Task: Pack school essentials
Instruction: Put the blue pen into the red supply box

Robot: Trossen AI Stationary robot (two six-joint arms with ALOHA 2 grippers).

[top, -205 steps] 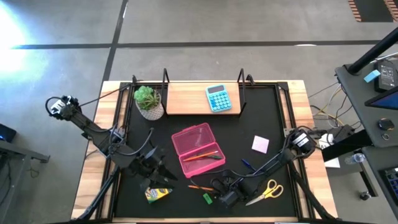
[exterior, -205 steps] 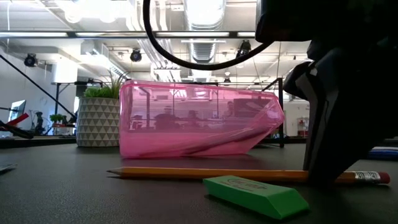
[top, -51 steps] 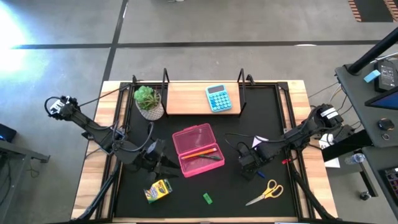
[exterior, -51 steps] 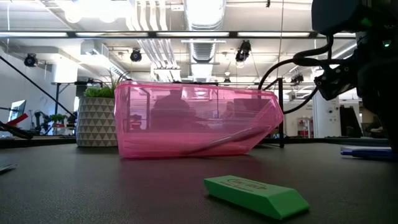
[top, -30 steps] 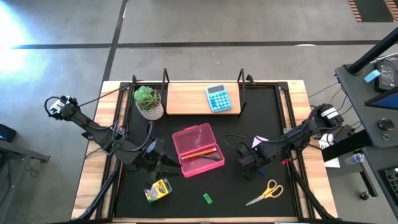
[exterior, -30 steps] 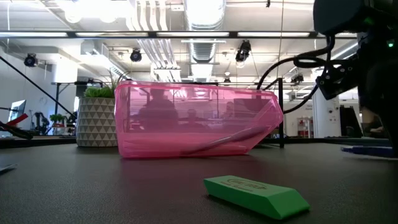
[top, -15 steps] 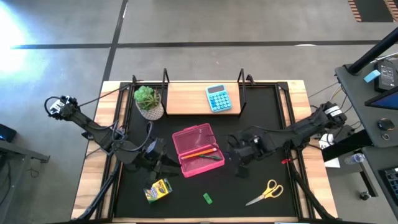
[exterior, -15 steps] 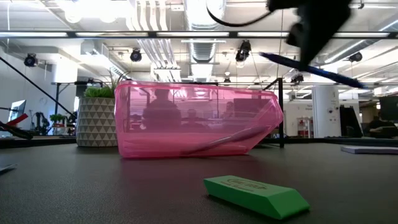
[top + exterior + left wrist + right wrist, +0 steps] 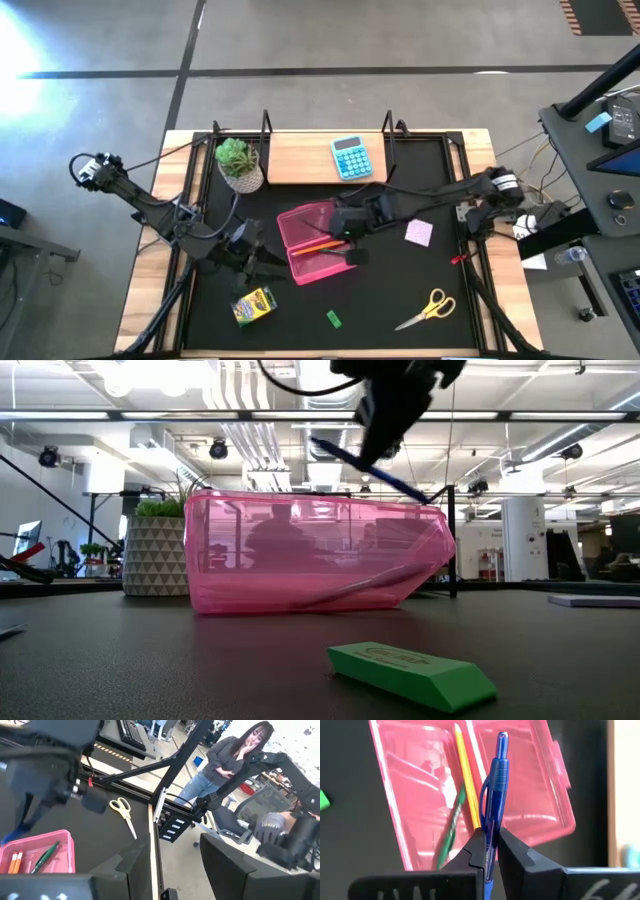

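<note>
While open: pencils (image 9: 463, 780) in case (image 9: 415, 795)

The pencil case (image 9: 320, 555) at the frame's centre looked like translucent pink plastic, glossy. The blue pen (image 9: 492, 795) above it had a shiny plastic barrel. The green eraser (image 9: 410, 673) at lower right seemed matt and rubbery. The table mat (image 9: 150, 660) was dark, matt, finely grained; the shelf (image 9: 300, 158) at upper centre was pale wood.

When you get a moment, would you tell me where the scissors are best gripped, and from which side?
Judging by their pose, grip the scissors from straight above, at the narrow neck where the blades meet the yellow handles. They lie flat on the mat with open space around, so jaws can straddle them crosswise.
</note>
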